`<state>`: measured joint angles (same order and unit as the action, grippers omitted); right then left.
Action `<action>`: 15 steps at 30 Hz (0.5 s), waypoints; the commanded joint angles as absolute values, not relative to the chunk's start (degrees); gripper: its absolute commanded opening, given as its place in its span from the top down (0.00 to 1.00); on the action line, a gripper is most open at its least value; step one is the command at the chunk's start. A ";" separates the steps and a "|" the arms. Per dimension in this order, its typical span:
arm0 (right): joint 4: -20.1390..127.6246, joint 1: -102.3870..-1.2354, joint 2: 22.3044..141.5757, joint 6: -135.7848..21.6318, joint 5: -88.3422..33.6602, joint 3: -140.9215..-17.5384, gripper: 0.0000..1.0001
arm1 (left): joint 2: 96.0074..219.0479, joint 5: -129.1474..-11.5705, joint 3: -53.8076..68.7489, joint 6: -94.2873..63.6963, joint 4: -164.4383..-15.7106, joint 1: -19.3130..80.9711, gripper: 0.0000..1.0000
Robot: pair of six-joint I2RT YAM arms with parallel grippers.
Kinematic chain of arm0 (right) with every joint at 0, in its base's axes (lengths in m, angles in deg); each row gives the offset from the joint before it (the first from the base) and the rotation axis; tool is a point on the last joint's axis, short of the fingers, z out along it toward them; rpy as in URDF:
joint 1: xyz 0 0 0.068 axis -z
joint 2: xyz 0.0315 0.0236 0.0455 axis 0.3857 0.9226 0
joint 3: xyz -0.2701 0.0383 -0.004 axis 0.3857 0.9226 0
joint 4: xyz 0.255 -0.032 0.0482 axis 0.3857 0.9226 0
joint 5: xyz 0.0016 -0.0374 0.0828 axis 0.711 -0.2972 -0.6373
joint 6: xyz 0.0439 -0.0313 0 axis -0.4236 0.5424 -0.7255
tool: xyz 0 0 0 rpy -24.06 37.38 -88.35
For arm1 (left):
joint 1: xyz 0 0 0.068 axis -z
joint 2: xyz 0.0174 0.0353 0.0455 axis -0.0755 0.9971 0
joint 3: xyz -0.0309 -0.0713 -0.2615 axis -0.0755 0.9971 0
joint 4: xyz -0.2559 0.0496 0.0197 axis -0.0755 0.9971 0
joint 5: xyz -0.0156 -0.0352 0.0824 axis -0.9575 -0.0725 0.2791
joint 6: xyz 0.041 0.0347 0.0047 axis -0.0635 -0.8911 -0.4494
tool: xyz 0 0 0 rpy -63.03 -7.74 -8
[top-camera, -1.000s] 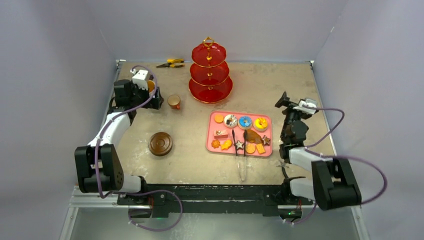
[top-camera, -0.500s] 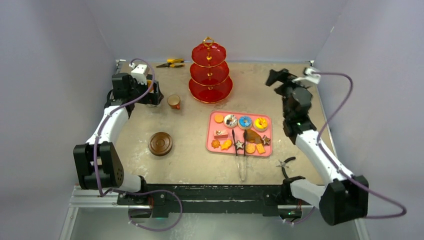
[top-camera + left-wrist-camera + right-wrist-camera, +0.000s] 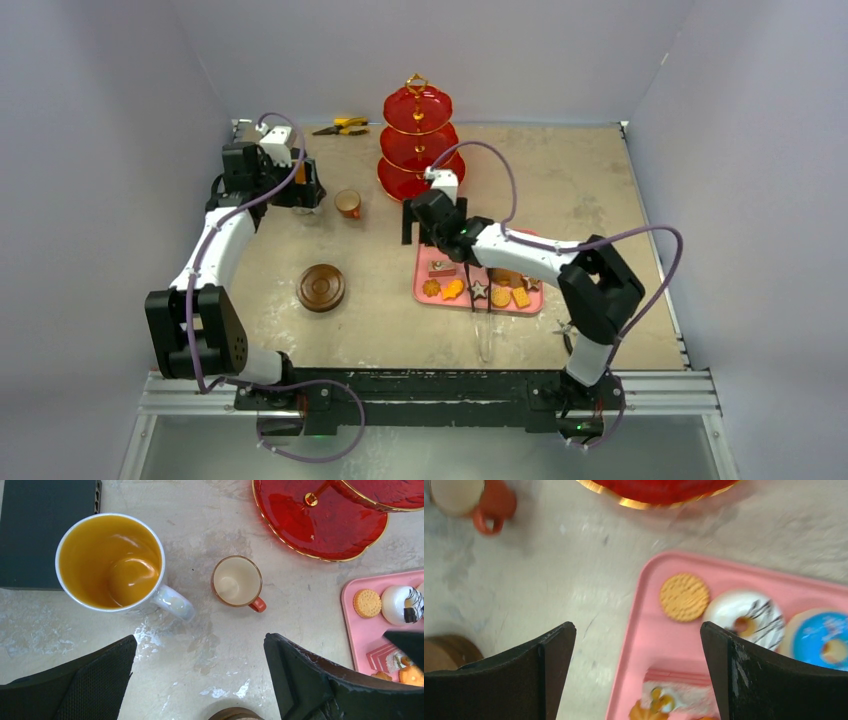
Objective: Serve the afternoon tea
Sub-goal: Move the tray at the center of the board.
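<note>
At 12 o'clock on the surface stands the red three-tier stand; a purple cable crosses its lowest tier. Toward 10 o'clock the left pincer hangs released, its fingers wide apart with nothing between them. Its wrist view shows the white mug with an amber inside at 10 o'clock and the small copper cup at 12, apart from each other. From above, the left arm hides most of the mug. A dark slab behind the mug is cut off by the frame, and we cannot tell what it is. The brown saucers sit at 8 o'clock, well apart from both cups; we cannot make out how many are stacked.

Right of centre lies the pink tray of pastries. The right pincer hovers released over the tray's 10 o'clock corner. Its blurred view shows a round biscuit beside a white doughnut; a blue doughnut is cut off by the frame. From above, the right arm covers the tray's far row and part of the black tongs.
</note>
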<state>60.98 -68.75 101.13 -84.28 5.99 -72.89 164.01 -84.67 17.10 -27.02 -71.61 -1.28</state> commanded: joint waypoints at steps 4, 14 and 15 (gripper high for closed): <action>61.52 -74.88 105.38 -87.18 3.15 -77.98 0.01 | 163.11 -83.02 14.08 -26.61 -68.99 -1.57 0.01; 62.63 -76.79 112.37 -90.75 5.57 -78.03 0.10 | 162.63 -82.42 12.92 -28.28 -66.18 -1.56 0.00; 62.64 -76.81 112.47 -91.03 6.07 -77.73 0.11 | 162.56 -82.45 12.79 -28.28 -65.98 -1.59 0.01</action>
<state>61.99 -76.79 112.80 -88.26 3.35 -76.98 163.99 -82.81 15.81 -27.15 -67.20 -1.28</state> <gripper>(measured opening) 0.906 0.993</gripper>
